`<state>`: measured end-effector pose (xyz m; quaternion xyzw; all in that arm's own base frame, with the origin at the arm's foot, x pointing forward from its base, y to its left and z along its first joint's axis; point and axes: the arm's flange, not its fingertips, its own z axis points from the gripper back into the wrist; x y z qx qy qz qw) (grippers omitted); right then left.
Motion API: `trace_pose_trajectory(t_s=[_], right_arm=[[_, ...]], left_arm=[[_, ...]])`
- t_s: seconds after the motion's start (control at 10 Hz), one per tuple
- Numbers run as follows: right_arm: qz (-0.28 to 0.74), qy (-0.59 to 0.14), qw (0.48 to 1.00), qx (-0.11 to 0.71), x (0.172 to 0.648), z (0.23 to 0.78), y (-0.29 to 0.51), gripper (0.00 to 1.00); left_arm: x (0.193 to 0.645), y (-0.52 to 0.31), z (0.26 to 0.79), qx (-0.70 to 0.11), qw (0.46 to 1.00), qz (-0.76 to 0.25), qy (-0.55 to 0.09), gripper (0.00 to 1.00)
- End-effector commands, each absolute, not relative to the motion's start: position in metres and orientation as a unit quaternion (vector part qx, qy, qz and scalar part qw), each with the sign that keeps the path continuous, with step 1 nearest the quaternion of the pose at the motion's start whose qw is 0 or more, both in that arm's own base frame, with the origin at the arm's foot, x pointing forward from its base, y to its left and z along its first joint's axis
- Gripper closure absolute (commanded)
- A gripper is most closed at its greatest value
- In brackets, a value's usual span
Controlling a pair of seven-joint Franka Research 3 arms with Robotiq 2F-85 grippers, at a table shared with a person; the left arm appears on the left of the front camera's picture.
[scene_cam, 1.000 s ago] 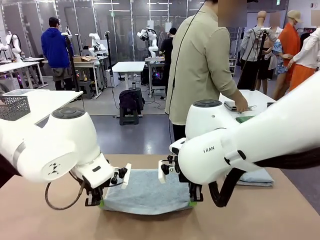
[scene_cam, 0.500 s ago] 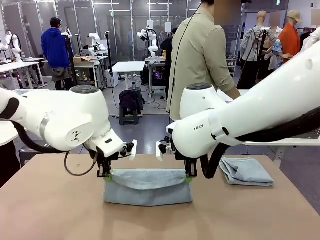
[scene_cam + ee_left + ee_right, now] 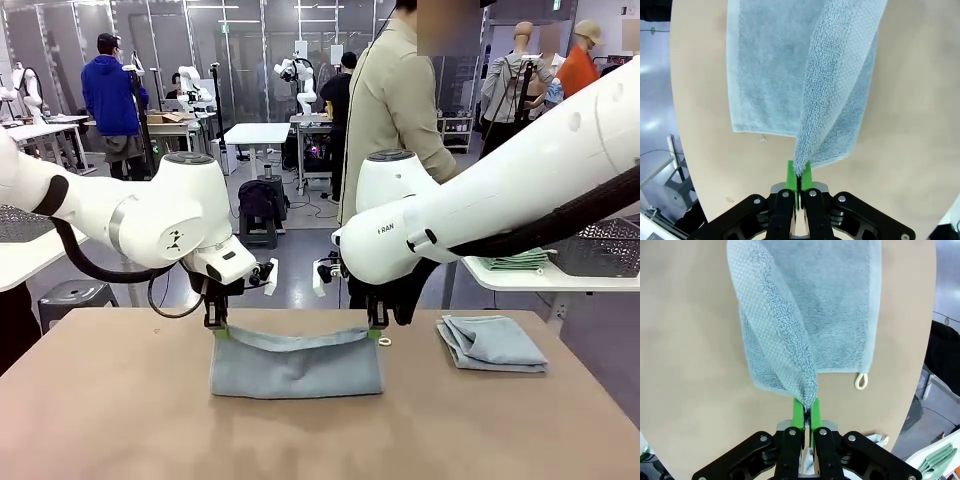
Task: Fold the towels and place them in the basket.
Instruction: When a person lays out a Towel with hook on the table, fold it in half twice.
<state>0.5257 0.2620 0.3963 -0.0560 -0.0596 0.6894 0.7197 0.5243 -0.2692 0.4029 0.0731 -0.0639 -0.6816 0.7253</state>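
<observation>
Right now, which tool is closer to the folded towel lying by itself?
Right. The right tool grips the held towel's corner nearest the folded towel; the left tool grips the farther corner.

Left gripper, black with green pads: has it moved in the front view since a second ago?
Yes. The left gripper, shut on the pale grey-blue terry towel, has travelled away from the camera towards the brown table's far edge.

The front camera sits at the robot's side of the table (image 3: 100, 420), facing across at the person (image 3: 400, 110). Both wrist cameras look straight down from close above, and all three views share the towel (image 3: 295, 365).
</observation>
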Motion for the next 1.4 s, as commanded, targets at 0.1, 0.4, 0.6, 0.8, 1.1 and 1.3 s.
trace_pose_trajectory(t_s=[0.1, 0.4, 0.6, 0.8, 1.1, 1.3], right_arm=[[0.699, -0.057, 0.711, -0.059, 0.547, 0.398, 0.264, 0.93], [0.696, -0.058, 0.713, -0.056, 0.55, 0.4, 0.264, 0.93], [0.688, -0.065, 0.721, -0.055, 0.546, 0.398, 0.265, 0.93], [0.688, -0.065, 0.721, -0.055, 0.546, 0.398, 0.265, 0.93], [0.69, -0.071, 0.718, -0.058, 0.553, 0.399, 0.265, 0.93], [0.691, -0.073, 0.716, -0.062, 0.565, 0.396, 0.266, 0.93]], left_arm=[[0.546, -0.274, 0.402, 0.087, 0.723, -0.683, -0.05, 0.96], [0.547, -0.272, 0.402, 0.083, 0.723, -0.684, -0.051, 0.96], [0.545, -0.271, 0.399, 0.078, 0.725, -0.682, -0.061, 0.96], [0.545, -0.271, 0.399, 0.078, 0.725, -0.682, -0.061, 0.96], [0.554, -0.272, 0.398, 0.092, 0.724, -0.681, -0.058, 0.96], [0.566, -0.273, 0.403, 0.1, 0.724, -0.68, -0.06, 0.96]])
